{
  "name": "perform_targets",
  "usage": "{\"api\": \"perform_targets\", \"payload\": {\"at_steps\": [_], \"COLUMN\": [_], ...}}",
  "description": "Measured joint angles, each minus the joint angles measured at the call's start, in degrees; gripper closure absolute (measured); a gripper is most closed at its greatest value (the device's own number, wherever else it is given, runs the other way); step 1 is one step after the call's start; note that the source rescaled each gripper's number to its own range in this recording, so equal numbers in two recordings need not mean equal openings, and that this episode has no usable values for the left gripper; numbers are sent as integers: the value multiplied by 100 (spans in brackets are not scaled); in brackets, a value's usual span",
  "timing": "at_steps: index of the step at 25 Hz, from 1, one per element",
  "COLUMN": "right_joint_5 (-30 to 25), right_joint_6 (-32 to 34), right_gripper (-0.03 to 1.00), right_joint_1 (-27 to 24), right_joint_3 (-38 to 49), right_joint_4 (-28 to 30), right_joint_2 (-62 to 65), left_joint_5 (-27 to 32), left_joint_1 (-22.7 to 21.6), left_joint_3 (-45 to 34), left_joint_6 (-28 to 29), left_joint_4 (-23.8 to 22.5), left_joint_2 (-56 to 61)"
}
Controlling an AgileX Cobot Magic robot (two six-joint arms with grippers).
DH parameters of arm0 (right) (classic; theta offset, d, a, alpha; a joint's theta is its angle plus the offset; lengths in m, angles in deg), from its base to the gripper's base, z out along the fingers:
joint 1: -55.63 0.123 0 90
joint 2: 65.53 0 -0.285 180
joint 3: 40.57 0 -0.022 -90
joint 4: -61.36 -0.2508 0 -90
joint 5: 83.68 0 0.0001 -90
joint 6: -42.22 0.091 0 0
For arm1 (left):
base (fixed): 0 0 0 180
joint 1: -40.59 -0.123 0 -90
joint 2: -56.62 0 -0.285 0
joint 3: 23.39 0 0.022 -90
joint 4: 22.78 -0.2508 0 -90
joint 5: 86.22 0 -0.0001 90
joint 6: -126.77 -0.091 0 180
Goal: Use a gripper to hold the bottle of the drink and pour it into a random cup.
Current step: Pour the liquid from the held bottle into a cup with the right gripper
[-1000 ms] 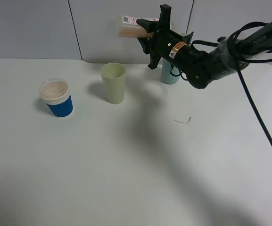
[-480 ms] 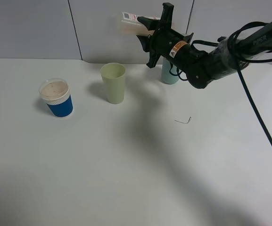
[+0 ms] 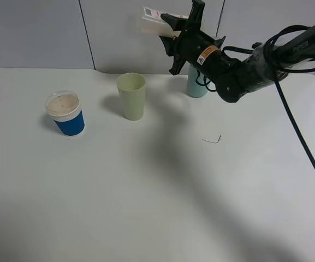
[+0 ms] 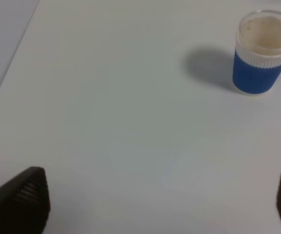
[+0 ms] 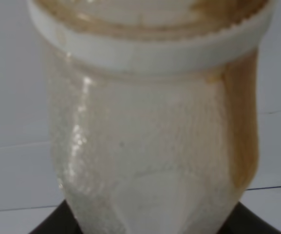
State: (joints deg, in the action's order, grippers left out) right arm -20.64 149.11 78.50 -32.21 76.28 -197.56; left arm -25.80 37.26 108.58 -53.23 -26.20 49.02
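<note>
- The right gripper [image 3: 167, 28] is raised well above the bench [image 3: 146, 207]. Its jaws are clamped on the bottle [image 3: 156, 17].
- The bottle is held close to level, with its free end pointing away from the arm and tipped a little upward.
- In the right wrist view the bottle [image 5: 150, 146] fills the frame. A white ribbed ring [image 5: 150, 46] is seen at its far end, and the drink [image 5: 240, 122] shows only as a thin brown streak down one wall.
- The left gripper [image 4: 155, 202] is held well above the bench with its jaws spread wide and nothing between them.
- Three cups are standing: a green cup [image 3: 131, 96], a blue cup [image 3: 64, 113] well apart from it, and a pale teal cup [image 3: 195, 87] partly hidden behind the right arm.

Risks, as judged:
- Whether the bottle is plumb over the green cup cannot be told — it may sit behind it. From this height a thin stream would easily land on the bench.
- So little drink is left that it may cling to the wall and dribble down the neck rather than pour cleanly.
- A steeper tilt could let the smooth bottle slip in the jaws.
- If the arm is lowered, the teal cup beside it could be knocked over.
</note>
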Motion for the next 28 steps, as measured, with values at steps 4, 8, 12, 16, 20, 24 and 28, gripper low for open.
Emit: {"api": "perform_targets", "payload": {"at_steps": [4, 8, 12, 16, 20, 24, 28], "right_joint_5": [46, 221, 304, 335, 457, 469, 469], "right_joint_6": [6, 11, 11, 16, 16, 16, 16], "right_gripper": [96, 96, 96, 96, 96, 96, 96], "right_joint_1": [0, 0, 0, 0, 0, 0, 0], "right_joint_3": [0, 0, 0, 0, 0, 0, 0], "right_joint_4": [-5, -35, -109, -109, -173, -264, -276], "right_joint_2": [0, 0, 0, 0, 0, 0, 0], "left_joint_5": [0, 0, 0, 0, 0, 0, 0], "left_joint_1": [0, 0, 0, 0, 0, 0, 0], "left_joint_3": [0, 0, 0, 0, 0, 0, 0], "left_joint_6": [0, 0, 0, 0, 0, 0, 0], "left_joint_4": [0, 0, 0, 0, 0, 0, 0], "left_joint_2": [0, 0, 0, 0, 0, 0, 0]}}
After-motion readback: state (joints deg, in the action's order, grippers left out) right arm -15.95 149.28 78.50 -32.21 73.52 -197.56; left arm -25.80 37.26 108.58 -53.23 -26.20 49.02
